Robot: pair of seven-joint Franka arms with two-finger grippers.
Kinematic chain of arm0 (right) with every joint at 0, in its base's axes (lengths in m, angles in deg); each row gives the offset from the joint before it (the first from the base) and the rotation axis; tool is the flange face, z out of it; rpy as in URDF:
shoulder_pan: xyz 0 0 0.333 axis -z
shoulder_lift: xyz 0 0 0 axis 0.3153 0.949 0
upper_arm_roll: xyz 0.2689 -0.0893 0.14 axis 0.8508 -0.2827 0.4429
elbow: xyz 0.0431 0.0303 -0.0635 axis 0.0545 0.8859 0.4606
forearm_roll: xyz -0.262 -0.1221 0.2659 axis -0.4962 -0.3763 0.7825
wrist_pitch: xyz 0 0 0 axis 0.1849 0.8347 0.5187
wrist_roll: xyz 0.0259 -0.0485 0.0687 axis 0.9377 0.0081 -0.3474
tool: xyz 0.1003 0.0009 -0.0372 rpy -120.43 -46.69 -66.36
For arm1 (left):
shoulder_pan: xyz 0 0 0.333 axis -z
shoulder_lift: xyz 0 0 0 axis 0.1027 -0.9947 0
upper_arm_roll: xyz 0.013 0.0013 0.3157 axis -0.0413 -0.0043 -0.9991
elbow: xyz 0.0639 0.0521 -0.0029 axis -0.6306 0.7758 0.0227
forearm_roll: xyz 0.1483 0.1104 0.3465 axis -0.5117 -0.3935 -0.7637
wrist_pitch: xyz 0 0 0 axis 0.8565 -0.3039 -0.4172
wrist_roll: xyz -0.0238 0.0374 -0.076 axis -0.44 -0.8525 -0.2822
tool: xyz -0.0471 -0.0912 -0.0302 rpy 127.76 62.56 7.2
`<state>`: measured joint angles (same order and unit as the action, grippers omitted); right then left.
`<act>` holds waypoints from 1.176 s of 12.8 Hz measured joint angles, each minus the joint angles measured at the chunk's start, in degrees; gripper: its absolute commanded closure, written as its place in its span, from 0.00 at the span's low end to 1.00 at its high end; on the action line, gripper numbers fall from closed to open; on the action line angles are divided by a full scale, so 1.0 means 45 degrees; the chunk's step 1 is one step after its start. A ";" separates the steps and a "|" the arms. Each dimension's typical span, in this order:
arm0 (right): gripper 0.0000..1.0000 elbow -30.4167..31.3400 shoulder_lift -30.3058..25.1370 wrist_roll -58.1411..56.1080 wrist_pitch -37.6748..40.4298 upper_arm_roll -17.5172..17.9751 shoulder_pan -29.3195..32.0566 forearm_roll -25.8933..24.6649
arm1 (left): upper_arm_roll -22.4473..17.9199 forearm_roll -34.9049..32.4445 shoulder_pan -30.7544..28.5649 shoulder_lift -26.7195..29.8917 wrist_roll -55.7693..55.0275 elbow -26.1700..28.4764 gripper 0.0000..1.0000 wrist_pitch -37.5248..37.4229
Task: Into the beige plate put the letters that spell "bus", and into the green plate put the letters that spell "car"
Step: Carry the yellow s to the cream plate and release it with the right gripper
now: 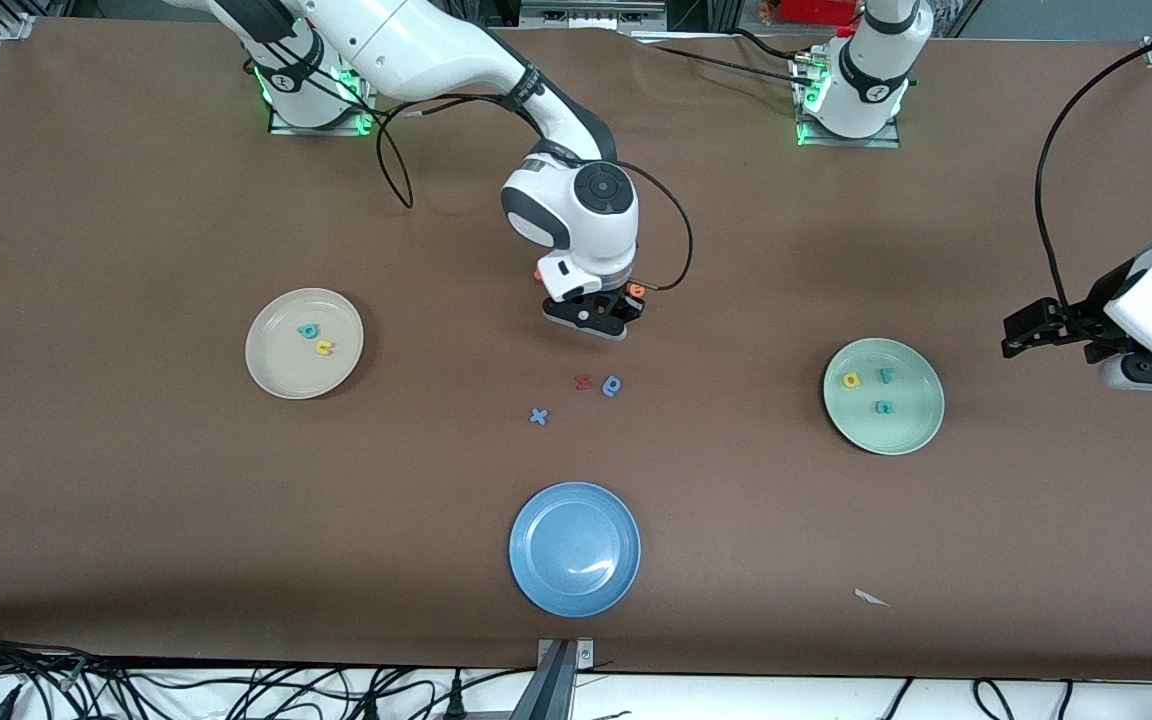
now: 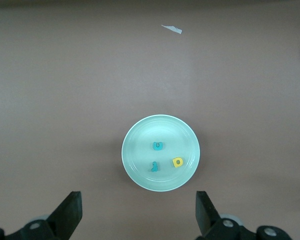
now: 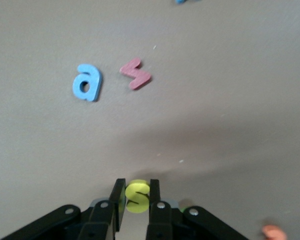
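My right gripper (image 3: 136, 187) is shut on the yellow s (image 3: 138, 197), low over the middle of the table. In the front view the right gripper (image 1: 591, 318) hides the s. The beige plate (image 1: 281, 370) toward the right arm's end holds a teal letter (image 1: 308, 330) and a yellow u (image 1: 323, 348). The green plate (image 1: 911, 420) toward the left arm's end holds a yellow a (image 2: 177, 162), a teal c (image 2: 158, 146) and a thin teal r (image 2: 154, 166). My left gripper (image 2: 137, 205) waits open, in the air beside the green plate (image 2: 140, 145).
A red letter (image 1: 583, 382), a blue a-shaped letter (image 1: 613, 385) and a blue x (image 1: 538, 416) lie nearer the front camera than the right gripper. An orange letter (image 1: 636, 291) lies beside it. A blue plate (image 1: 574, 580) sits near the front edge, a white scrap (image 1: 871, 597) beside it.
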<state>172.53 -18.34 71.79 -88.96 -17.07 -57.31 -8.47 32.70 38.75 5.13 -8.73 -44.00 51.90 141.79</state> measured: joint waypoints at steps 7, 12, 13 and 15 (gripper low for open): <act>1.00 0.3220 -0.3325 -0.4811 0.1499 0.2287 0.4628 0.0030 | 0.0029 -0.0001 0.0014 -0.0002 0.0000 0.0008 0.00 0.0000; 1.00 0.5247 -0.5521 -1.0028 0.2476 0.3242 0.8375 0.0342 | 0.0039 -0.0001 0.0015 -0.0028 0.0000 0.0025 0.01 0.0001; 1.00 0.5551 -0.5797 -1.1121 0.2547 0.3253 0.8981 0.0352 | 0.0040 -0.0001 0.0015 -0.0041 0.0000 0.0032 0.01 0.0003; 0.99 0.6132 -0.6138 -1.3264 0.2565 0.3255 1.0247 0.0365 | 0.0042 -0.0001 0.0015 -0.0075 0.0000 0.0034 0.01 0.0009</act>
<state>200.12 -45.96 12.11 -77.42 -2.42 -11.19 -6.83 32.89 38.74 5.19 -9.07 -44.00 52.05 141.83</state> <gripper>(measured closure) 0.767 0.004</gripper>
